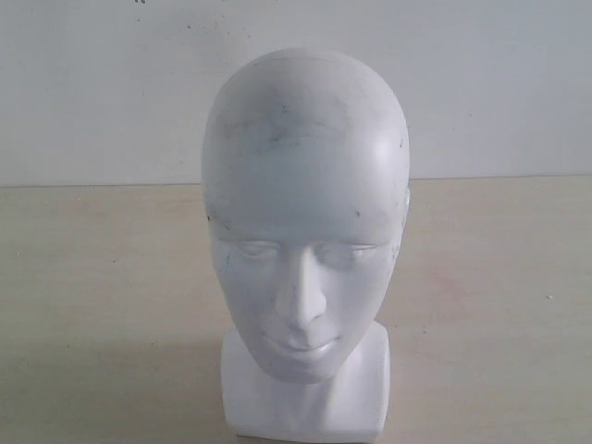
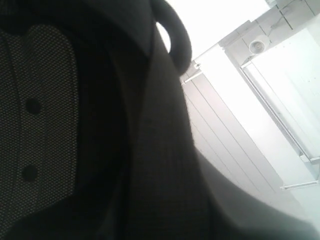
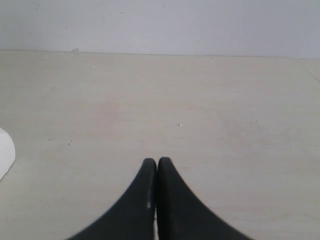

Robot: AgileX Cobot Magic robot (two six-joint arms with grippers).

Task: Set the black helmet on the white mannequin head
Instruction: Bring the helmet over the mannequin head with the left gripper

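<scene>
black helmet fills the left wrist view, right up against the camera: dark shell wall plus mesh liner pad with two round studs. left gripper fingers not visible there, so can't tell how wide it stands or whether it has the helmet. right gripper: tips pressed together, nothing between them, low over the table. white mannequin head upright on its blocky neck base, mid-table, facing the exterior camera; glossy, dark scuffs on forehead. bare table either side of it. table's back edge meets the white wall behind.
</scene>
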